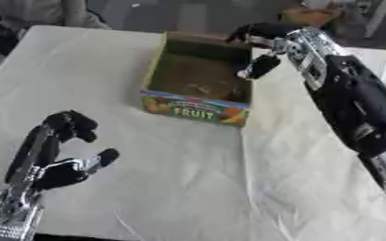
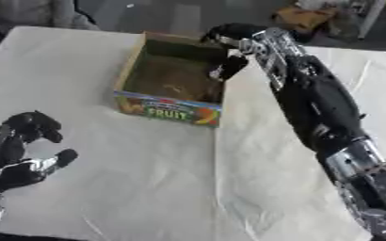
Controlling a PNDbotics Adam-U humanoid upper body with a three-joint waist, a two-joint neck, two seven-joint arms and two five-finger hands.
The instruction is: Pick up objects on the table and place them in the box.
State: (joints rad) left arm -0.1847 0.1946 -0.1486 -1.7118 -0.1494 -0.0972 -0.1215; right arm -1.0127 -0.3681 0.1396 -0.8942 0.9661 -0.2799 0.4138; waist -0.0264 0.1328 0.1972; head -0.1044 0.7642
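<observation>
The white-covered table [image 1: 106, 84] fills most of the frame, and I can make out no loose object left on it. My right arm comes in from the lower right and reaches to the upper middle, where the cardboard box [image 1: 198, 77] with FRUIT printed on its front stands, its long axis running away from me. My right hand [image 1: 266, 47] hangs over the box's far right corner, fingers bent downward with nothing I can see between them; something brownish lies on the box floor, directly below and a little left of those fingers. My left hand [image 1: 64, 150] hovers at lower left, fingers curled around nothing, well apart from the box. I judge the right hand the one placed for any next move.
</observation>
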